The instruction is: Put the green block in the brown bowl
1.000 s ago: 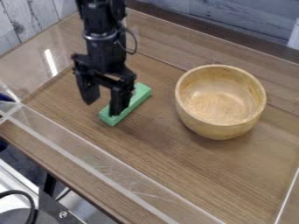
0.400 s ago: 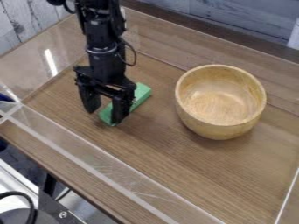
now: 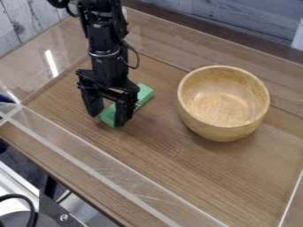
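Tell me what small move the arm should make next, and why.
Probably close the gripper on the green block. The open gripper points down with its fingers low at the block's near end, apparently straddling it, and the block still lies on the wooden table, left of the empty brown bowl.

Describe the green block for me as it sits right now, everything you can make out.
The green block is a small, flat, elongated bar of solid bright green with a matte look. It lies flat on the wooden table, its long axis running diagonally, left of the brown bowl and clear of it. The open gripper points down over its near end, one finger on either side, hiding part of it. Whether the fingers touch the block cannot be told. It is not lifted.
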{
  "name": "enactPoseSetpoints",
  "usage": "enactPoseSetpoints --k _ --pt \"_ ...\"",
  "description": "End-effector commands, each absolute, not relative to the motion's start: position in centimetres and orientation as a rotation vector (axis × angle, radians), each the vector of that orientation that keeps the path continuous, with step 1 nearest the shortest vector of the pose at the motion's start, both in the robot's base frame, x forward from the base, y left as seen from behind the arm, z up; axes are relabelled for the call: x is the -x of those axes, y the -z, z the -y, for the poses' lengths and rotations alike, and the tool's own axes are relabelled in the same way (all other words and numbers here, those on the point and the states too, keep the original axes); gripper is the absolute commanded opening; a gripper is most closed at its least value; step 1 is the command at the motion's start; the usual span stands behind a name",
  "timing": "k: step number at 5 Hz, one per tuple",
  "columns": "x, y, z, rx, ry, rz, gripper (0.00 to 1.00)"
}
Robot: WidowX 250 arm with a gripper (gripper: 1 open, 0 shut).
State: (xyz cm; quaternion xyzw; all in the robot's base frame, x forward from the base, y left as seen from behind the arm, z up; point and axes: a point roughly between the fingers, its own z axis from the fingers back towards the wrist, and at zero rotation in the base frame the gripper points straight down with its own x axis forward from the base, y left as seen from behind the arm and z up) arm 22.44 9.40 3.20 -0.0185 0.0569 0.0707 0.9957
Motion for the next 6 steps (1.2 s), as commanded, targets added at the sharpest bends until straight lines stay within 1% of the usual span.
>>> enactPoseSetpoints --k 1,6 --pt "-23.60 -4.57 -9.93 0.021 -0.147 -0.058 1.00" --pt "-23.89 -5.34 -9.90 0.030 -0.165 -0.036 1.00"
